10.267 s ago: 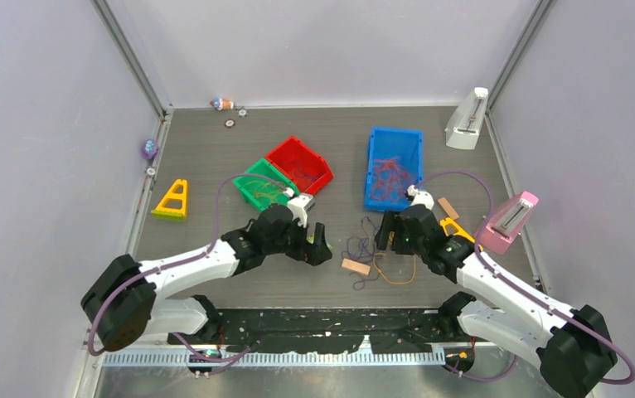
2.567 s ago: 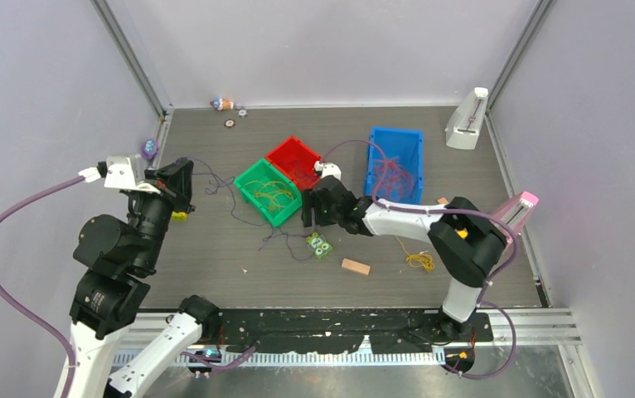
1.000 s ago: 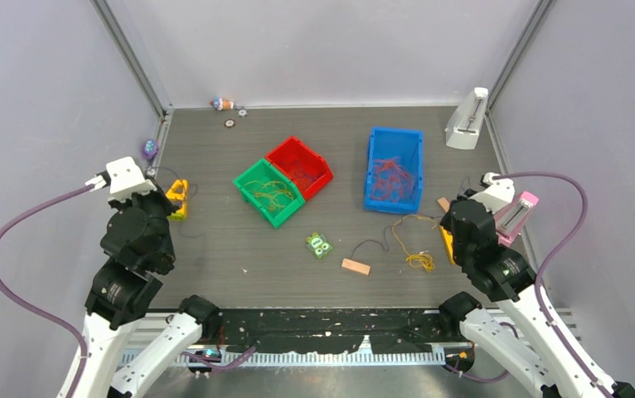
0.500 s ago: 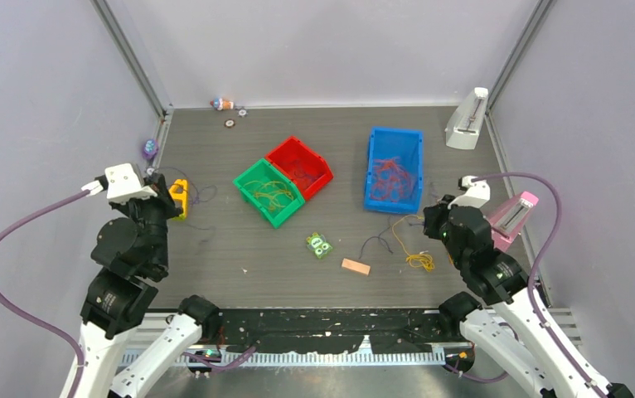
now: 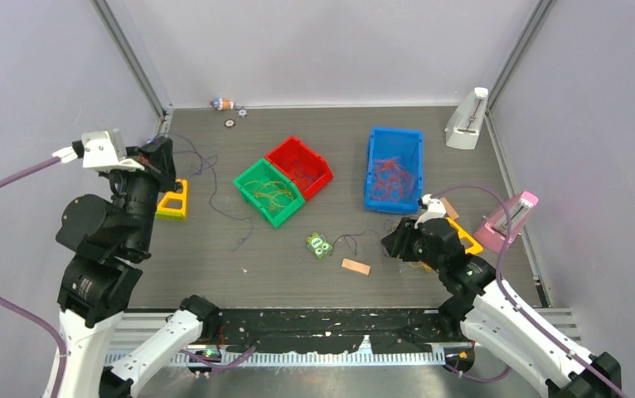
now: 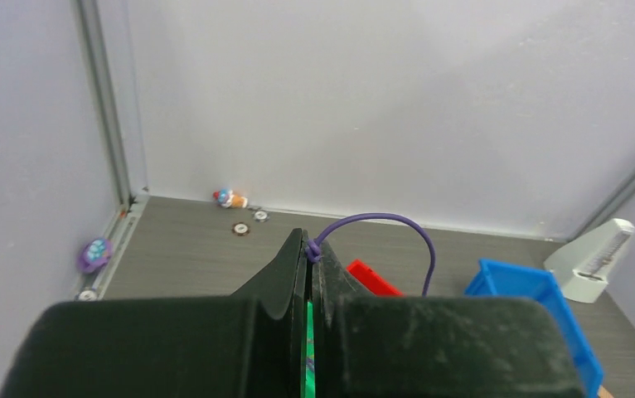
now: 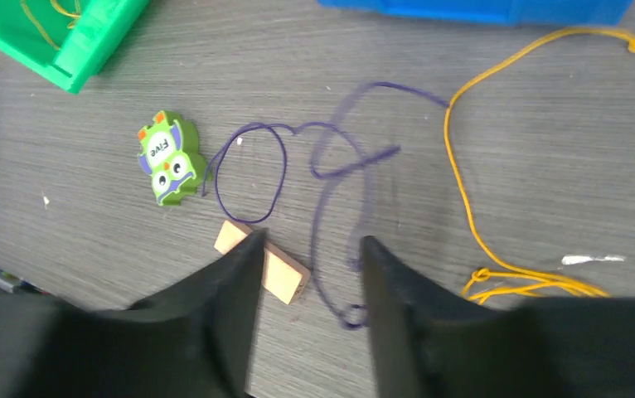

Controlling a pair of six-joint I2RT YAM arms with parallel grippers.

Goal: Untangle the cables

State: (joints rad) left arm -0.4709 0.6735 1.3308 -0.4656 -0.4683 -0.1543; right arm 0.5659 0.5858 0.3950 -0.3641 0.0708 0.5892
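- Top view: the left gripper [image 5: 162, 159] is raised over the left side of the table [image 5: 215, 269]. The held purple cable [image 5: 212, 186] trails from it down to the surface and ends short of the green bin [image 5: 252, 201]. The right gripper [image 5: 394, 240] sits low on the right. The loose purple cable [image 5: 349, 240] lies just to its left, between it and the owl toy [image 5: 320, 245]. More cables lie in the green bin, the red bin [image 5: 314, 156] and the blue bin [image 5: 368, 174]
- Left wrist view: the fingers are pressed fully together and pinch the held purple cable [image 6: 313, 249] at their tips. It arcs up and to the right, then drops out of sight
- Right wrist view: the right gripper [image 7: 310, 245] has its fingers [image 7: 244, 274] partly apart with nothing clamped. The loose purple cable [image 7: 252, 170] lies straight ahead, with one blurred strand running lengthwise through the gap and loops beside the wooden block [image 7: 264, 264]. The yellow cable [image 7: 462, 207] is off to the right. I judge the right arm much the nearer, and it would close across that strand
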